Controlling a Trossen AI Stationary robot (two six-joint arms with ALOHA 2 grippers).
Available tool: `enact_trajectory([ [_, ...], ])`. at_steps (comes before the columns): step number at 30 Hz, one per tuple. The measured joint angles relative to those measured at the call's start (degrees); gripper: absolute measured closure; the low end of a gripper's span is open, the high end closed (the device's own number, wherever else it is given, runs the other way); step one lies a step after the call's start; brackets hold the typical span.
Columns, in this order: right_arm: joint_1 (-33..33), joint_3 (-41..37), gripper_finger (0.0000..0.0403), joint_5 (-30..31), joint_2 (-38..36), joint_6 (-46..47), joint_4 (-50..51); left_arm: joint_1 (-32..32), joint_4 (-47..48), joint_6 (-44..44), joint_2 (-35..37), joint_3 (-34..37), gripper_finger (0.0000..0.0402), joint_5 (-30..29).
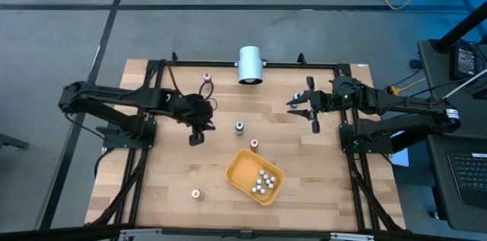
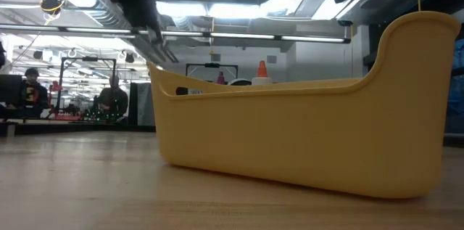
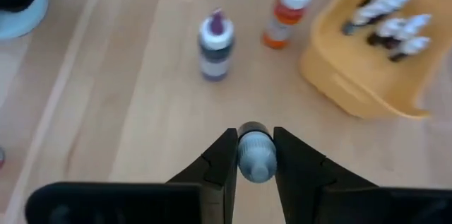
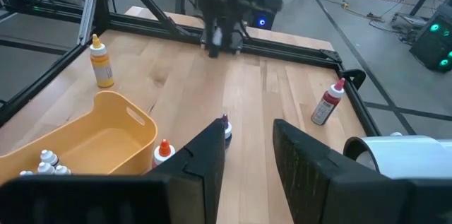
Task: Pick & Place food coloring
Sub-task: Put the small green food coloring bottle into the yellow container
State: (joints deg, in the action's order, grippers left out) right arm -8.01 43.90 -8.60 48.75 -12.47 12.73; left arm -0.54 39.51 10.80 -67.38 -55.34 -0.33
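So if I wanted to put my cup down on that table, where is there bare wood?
Bare wood lies between the yellow-topped bottle and the table's left edge, also right of the orange tray. The middle is crowded: two bottles and both claws.

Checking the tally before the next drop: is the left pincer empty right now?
No. In the left wrist view the left pincer is closed on a small bottle, with a finger pressed against each of its sides.

Even overhead light fills the room; ceiling strip lights [image 2: 217,35] glare in the low view. Shadows on the table [image 1: 167,172] are soft and short. The left wrist view is blurred, the tray [image 3: 353,75] and far bottles hazy. The right wrist view bends at its edges.
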Motion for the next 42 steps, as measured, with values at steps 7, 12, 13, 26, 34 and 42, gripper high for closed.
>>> enact_trajectory([
  [7,0.0,0.0,0.0280,0.0,0.0,0.0,0.0,7.9,6.3,-0.8,-1.8,-11.4,0.0331,-3.3],
  [12,0.0,0.0,0.0280,0.0,0.0,0.0,0.0,11.9,7.2,-1.8,-5.4,-19.5,0.0332,-6.8],
  [13,0.0,0.0,0.0280,0.0,0.0,0.0,0.0,12.5,7.2,-2.0,-6.3,-20.7,0.0332,-7.3],
  [26,0.0,0.0,0.0280,0.0,0.0,0.0,0.0,15.1,7.5,-4.7,-22.0,-34.8,0.0332,-7.6],
  [34,0.0,0.0,0.0280,0.0,0.0,0.0,0.0,15.5,9.1,-4.5,-29.7,-47.9,0.0332,-4.0],
  [42,0.0,0.0,0.0280,0.0,0.0,0.0,0.0,17.5,15.0,-6.0,-37.8,-61.2,0.0332,-5.8],
])
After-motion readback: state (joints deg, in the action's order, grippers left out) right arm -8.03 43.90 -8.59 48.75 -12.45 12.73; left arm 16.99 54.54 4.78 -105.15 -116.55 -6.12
